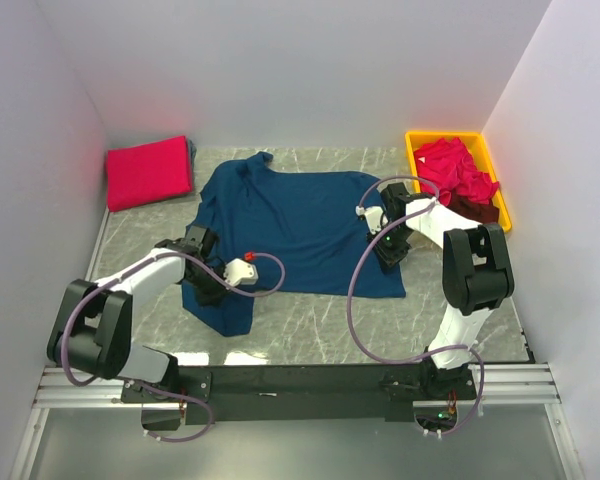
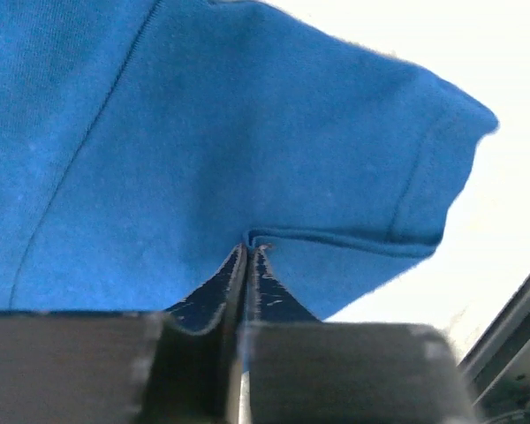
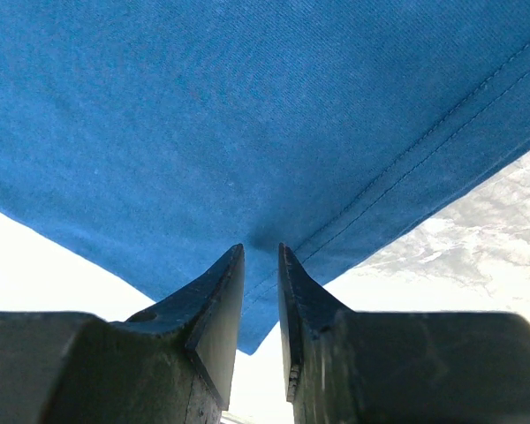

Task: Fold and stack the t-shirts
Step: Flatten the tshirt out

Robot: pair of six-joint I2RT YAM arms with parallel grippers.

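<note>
A navy blue t-shirt (image 1: 300,225) lies spread across the middle of the marble table. My left gripper (image 1: 208,290) is at its near-left sleeve. In the left wrist view its jaws (image 2: 249,249) are pressed together on a fold of the blue cloth (image 2: 203,132) beside the sleeve hem. My right gripper (image 1: 388,250) is at the shirt's right edge. Its jaws (image 3: 261,252) stand a narrow gap apart, with the blue cloth (image 3: 247,115) lying flat beneath the tips near the stitched hem. A folded red-pink t-shirt (image 1: 148,172) lies at the back left.
A yellow bin (image 1: 440,135) at the back right holds crumpled red-pink t-shirts (image 1: 458,170) and a dark maroon one (image 1: 477,211). White walls close in the table on the left, back and right. Purple cables loop from both arms over the near table.
</note>
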